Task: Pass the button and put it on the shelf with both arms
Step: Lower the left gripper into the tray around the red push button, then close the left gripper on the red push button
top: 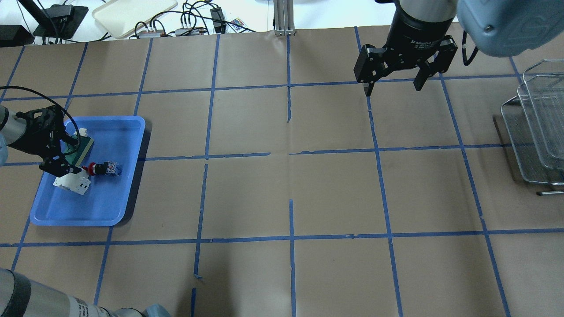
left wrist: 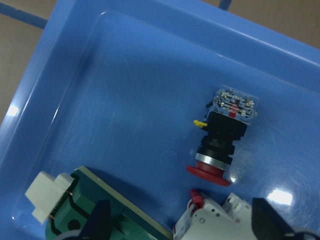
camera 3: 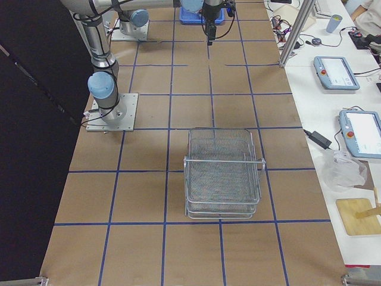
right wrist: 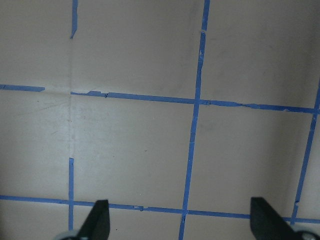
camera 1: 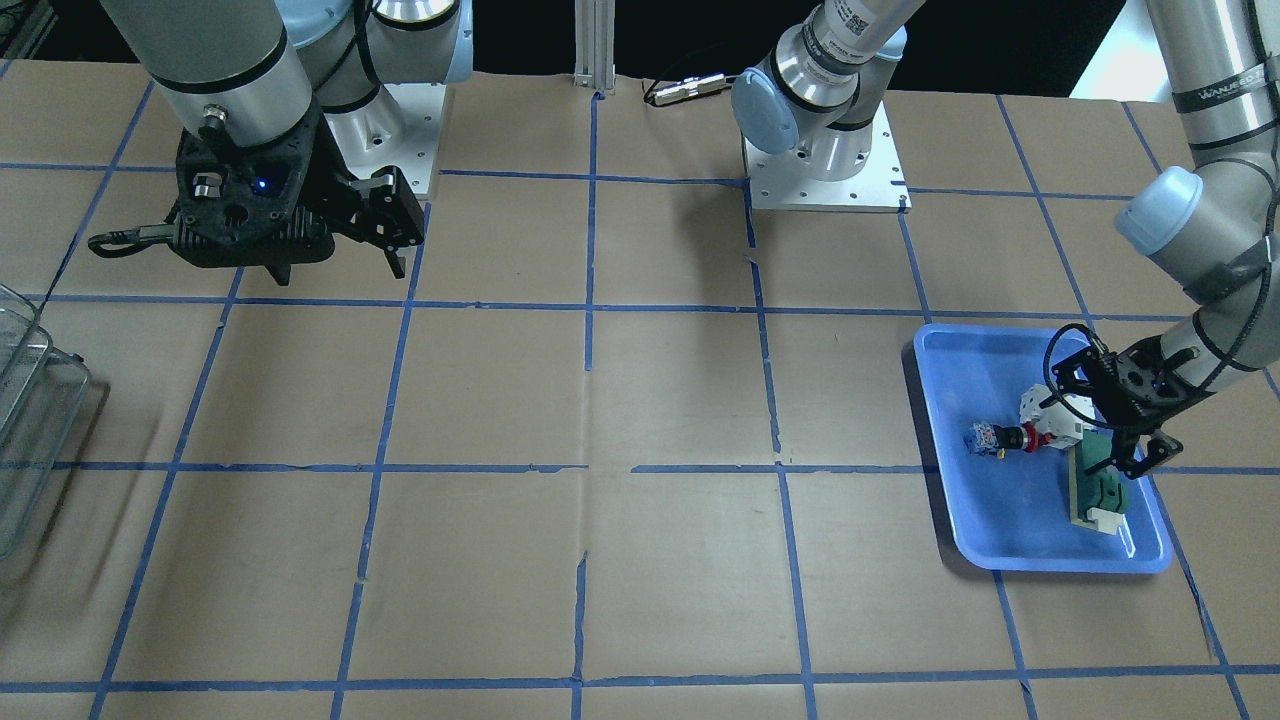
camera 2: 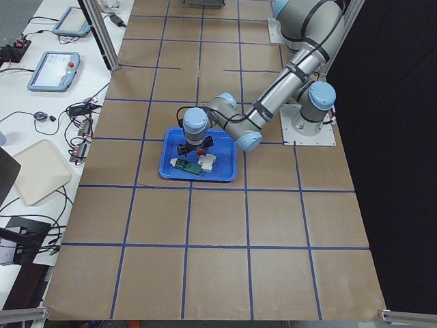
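The button lies on its side in the blue tray, black body, red ring, blue-and-clear block at one end. It also shows in the front view and the left wrist view. My left gripper is open and empty, low over the tray just beside the button, above the white breaker and green part. My right gripper is open and empty, high over the far table. The wire shelf stands at the right edge; it also shows in the right side view.
A white breaker and a flat green-and-white part lie in the tray next to the button. Brown paper with a blue tape grid covers the table. Arm bases stand at the robot's side.
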Action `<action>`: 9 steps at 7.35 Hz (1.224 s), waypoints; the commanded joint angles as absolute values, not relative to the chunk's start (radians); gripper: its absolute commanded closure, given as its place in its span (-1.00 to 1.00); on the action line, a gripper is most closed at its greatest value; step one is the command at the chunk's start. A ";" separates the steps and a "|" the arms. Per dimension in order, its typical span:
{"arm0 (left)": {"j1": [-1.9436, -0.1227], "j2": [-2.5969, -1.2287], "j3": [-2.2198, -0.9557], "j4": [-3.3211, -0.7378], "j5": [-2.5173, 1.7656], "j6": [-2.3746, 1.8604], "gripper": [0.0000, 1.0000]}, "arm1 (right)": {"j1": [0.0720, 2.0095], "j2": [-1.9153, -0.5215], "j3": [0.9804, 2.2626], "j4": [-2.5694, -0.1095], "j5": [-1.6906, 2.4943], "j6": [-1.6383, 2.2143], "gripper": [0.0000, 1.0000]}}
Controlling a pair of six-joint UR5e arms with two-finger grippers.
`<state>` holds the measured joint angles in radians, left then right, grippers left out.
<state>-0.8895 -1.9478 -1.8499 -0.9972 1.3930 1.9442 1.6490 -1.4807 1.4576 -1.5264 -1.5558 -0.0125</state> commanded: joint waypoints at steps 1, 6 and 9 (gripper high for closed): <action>-0.893 -1.960 -1.850 -0.996 1.391 2.005 -1.00 | 1.649 -1.479 1.459 -1.523 -1.557 -0.012 -1.00; -0.894 -1.989 -1.852 -1.000 1.338 2.064 -0.96 | 1.649 -1.479 1.459 -1.525 -1.557 -0.014 -1.00; -0.894 -2.009 -1.852 -1.000 1.327 2.092 -0.79 | 1.647 -1.479 1.459 -1.526 -1.557 -0.014 -1.00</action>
<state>-0.8944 -2.0032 -1.8515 -1.0002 1.3296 2.0865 1.6477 -1.4787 1.4588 -1.5258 -1.5570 -0.0134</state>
